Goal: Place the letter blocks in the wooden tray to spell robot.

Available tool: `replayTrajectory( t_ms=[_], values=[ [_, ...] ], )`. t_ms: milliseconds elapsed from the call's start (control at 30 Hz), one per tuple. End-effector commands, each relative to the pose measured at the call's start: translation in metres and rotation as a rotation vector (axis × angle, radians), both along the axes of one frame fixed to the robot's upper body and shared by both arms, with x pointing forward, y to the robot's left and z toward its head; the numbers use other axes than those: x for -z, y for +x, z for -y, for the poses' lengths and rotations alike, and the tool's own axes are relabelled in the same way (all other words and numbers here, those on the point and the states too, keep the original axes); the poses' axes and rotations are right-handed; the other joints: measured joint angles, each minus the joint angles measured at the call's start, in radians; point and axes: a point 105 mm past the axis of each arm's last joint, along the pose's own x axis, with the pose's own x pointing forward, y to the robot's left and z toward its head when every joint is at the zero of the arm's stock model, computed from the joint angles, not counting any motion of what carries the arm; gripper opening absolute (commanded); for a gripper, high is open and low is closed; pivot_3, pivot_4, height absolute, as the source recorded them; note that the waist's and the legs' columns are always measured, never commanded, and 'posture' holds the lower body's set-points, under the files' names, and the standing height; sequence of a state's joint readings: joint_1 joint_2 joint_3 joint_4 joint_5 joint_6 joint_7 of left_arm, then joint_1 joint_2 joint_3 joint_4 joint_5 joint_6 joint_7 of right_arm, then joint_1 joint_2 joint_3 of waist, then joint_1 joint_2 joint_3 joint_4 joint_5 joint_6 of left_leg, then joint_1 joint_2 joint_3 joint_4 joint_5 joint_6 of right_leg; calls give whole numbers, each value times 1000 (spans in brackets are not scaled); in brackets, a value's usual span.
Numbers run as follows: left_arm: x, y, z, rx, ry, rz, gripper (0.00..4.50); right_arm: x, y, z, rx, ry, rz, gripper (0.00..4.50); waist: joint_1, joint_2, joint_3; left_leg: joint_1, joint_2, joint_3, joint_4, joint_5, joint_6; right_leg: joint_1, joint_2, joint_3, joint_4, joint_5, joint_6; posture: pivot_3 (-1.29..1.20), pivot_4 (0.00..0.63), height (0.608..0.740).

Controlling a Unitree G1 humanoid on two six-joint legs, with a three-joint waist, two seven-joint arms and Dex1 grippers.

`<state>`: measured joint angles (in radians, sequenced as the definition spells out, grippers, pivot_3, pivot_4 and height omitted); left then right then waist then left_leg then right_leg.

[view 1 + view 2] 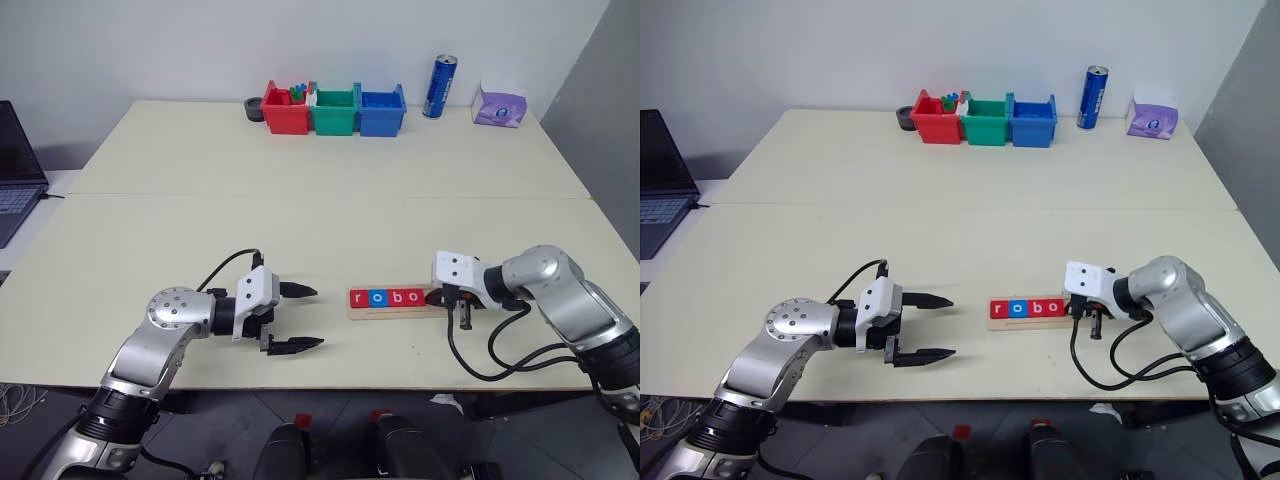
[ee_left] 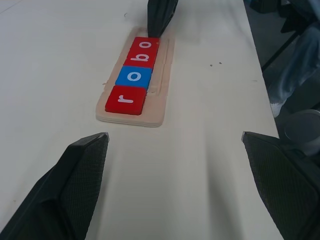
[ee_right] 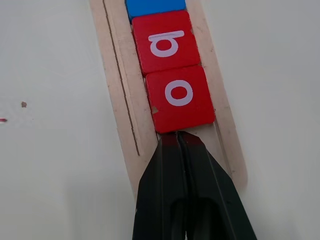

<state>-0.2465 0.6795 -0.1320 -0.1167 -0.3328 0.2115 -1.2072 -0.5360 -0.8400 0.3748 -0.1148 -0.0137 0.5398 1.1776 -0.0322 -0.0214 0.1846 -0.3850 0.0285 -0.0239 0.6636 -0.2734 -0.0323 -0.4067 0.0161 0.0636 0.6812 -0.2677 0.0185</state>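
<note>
Laptop [image 1: 18, 170] cut off by the frame edge. Right gripper [image 3: 178, 137] covers the wooden tray [image 3: 116, 100] end slot. Red bin [image 1: 285, 112] contents too small to tell.

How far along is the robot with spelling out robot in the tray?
Done: four letter blocks sit in the wooden tray, reading r, o, b, o. In hand: the right gripper, shut, presses its tips against the end of the last o, seemingly nudging the row. The left gripper hovers open beside the tray. Left: the t, which I can't spot.
</note>
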Motion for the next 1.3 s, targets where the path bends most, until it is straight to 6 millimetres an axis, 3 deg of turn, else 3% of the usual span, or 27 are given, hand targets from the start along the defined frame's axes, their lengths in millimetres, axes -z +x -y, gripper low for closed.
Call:
replayTrajectory(
  t_ms=[33, 167, 400, 467, 533, 700, 833, 933, 1100, 1300],
  values=[
    [-12, 0, 4, 20, -14, 49, 4500, -17, 1, -9, -25, 39, 42, 56, 0, 0, 0, 0, 0, 0, 0, 0, 0, 0, 0, 0, 0, 0, 0, 0, 150, 740],
    [-10, 1, 4, 21, -15, 48, 4500, -22, 4, 1, 5, 33, 67, 56, 0, 0, 0, 0, 0, 0, 0, 0, 0, 0, 0, 0, 0, 0, 0, 0, 150, 740],
    [-8, 0, 8, 19, -40, 39, 4500, -57, 2, 38, 164, 125, 148, 210, 3, 0, 0, -1, 0, 0, 0, 0, 0, 0, 0, 0, 0, 0, 0, 0, 150, 740],
    [-8, -1, 8, 12, -51, 32, 4500, -66, 3, 58, 284, 168, 208, 606, 3, 0, 0, -1, 0, 0, 0, 0, 0, 0, 0, 0, 0, 0, 0, 0, 150, 740],
    [-7, -1, 8, 13, -51, 30, 4500, -65, 2, 78, 415, 202, 252, 1293, 5, 0, 0, -1, 0, 0, 0, 0, 0, 0, 0, 0, 0, 0, 0, 0, 150, 740],
    [-6, -1, 11, 20, -56, 27, 4500, -50, -9, 117, 680, 239, 330, 3035, 4, 0, 0, -1, -1, 0, 0, 0, 0, 0, 0, 1, 0, -1, 2, 0, 150, 740],
    [-7, 0, 14, 33, -60, 27, 4500, -41, -18, 136, 811, 237, 358, 4452, 0, 0, 0, 0, -1, 1, 0, 0, 0, 0, 0, 2, 0, -2, 3, 0, 150, 740],
    [-8, 1, 16, 38, -61, 30, 4500, -36, -22, 154, 924, 237, 357, 4482, -1, 0, 0, 1, -1, 1, 0, 0, 0, 1, 0, 3, 0, -2, 5, 0, 150, 740],
    [-10, 0, 19, 43, -65, 32, 4500, -26, -20, 166, 1120, 353, 336, 4482, -1, 0, 0, 1, -1, 1, 0, 0, 0, 1, 0, 4, 0, -2, 5, 0, 150, 740],
    [-11, -1, 21, 45, -69, 32, 4500, -13, -12, 162, 1298, 503, 359, 4482, 0, 1, -1, 1, -1, 1, -1, 0, 0, 1, 1, 6, 0, -3, 5, 0, 150, 740]
  ],
)
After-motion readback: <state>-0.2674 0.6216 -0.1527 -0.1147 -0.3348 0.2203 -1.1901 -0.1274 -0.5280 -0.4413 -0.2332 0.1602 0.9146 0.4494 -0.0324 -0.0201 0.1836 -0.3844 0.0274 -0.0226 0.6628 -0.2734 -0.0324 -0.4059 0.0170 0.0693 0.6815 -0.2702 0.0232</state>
